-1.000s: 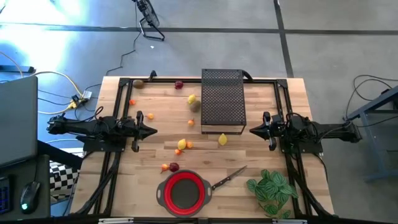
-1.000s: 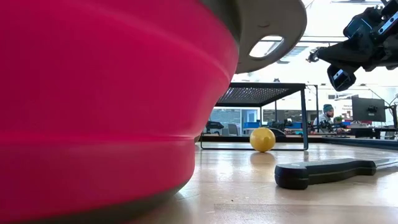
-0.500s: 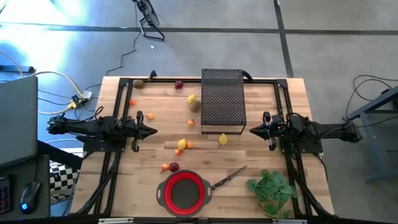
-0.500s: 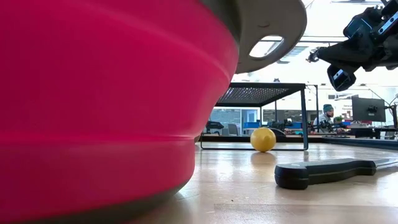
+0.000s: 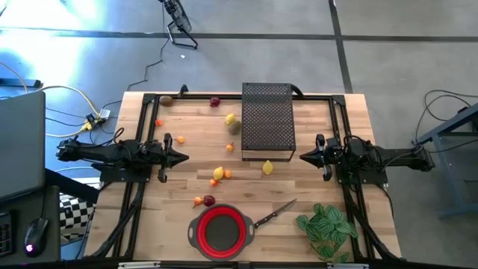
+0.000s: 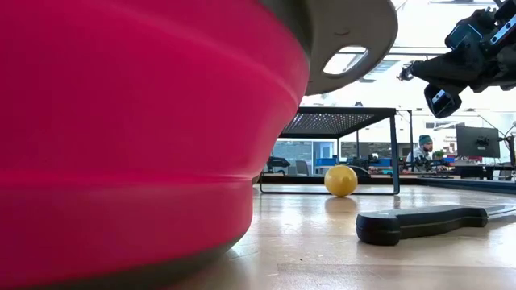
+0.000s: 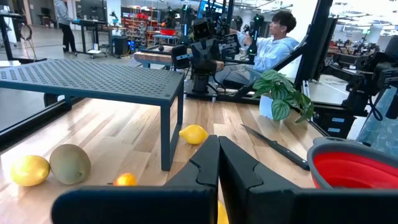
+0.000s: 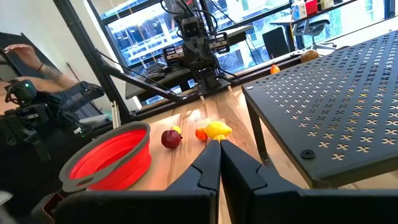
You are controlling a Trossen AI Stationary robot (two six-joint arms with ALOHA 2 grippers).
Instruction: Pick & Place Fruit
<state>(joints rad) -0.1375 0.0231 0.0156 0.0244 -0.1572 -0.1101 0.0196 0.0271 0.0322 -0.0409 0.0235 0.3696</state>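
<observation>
L gripper (image 5: pixel 184 157) sitting shut, holding nothing, by table's (image 5: pixel 314 187) left edge | R gripper (image 5: pixel 302 156) sitting shut, holding nothing, by right edge | toy fruits (image 5: pixel 218 173) lying loose mid-table, none in red bowl (image 5: pixel 220 230) at near edge, prob. waiting for pick-up

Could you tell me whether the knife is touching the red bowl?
Apart. In the high view, bare wood shows between the knife's dark handle end and the rim of the red bowl.
</observation>
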